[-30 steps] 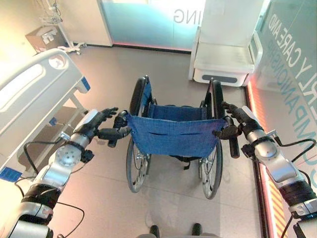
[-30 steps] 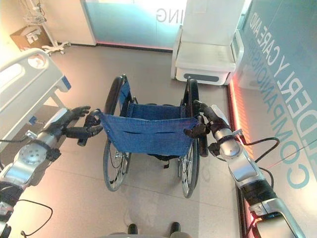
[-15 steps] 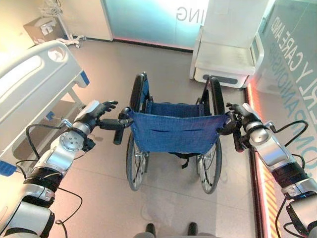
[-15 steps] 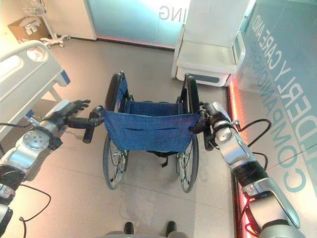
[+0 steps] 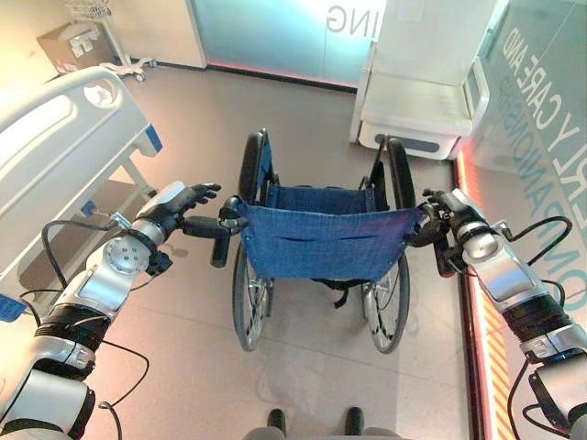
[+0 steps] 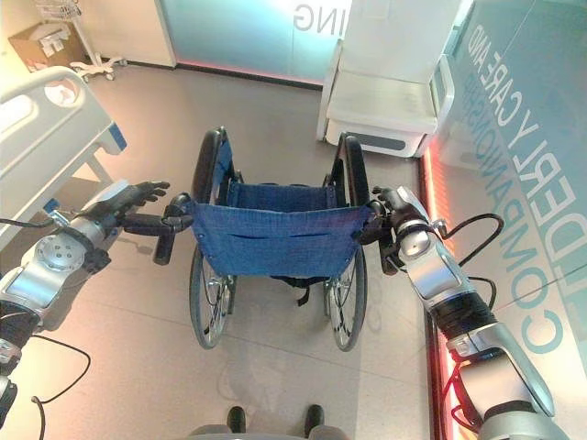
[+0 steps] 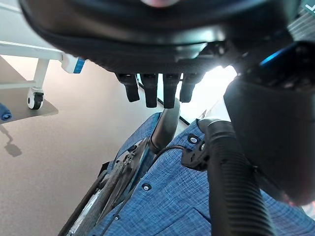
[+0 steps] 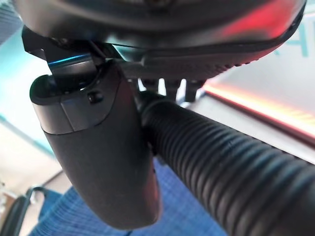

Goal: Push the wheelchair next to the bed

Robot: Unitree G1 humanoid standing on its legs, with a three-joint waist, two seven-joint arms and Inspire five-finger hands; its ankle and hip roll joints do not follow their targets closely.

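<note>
Item: blue fabric-backed wheelchair with black tyres and ribbed black push handles (image 5: pixel 321 243), standing on the beige floor (image 5: pixel 193 128), directly ahead of me; white-railed hospital bed (image 5: pixel 55 147) off to my left, well apart. My left hand (image 5: pixel 179 203): fingers straight and relaxed, held beside the left push handle (image 5: pixel 213 234), not wrapped. My right hand (image 5: pixel 442 213): fingers and thumb open over the right push handle (image 8: pixel 231 157). Handling advice: close both hands' fingers first, then push evenly, steering left towards the bed's side.

Beige floor (image 5: pixel 183 330), white armchair (image 5: pixel 417 110) against frosted glass wall (image 5: pixel 266 32) (red-lit base).
</note>
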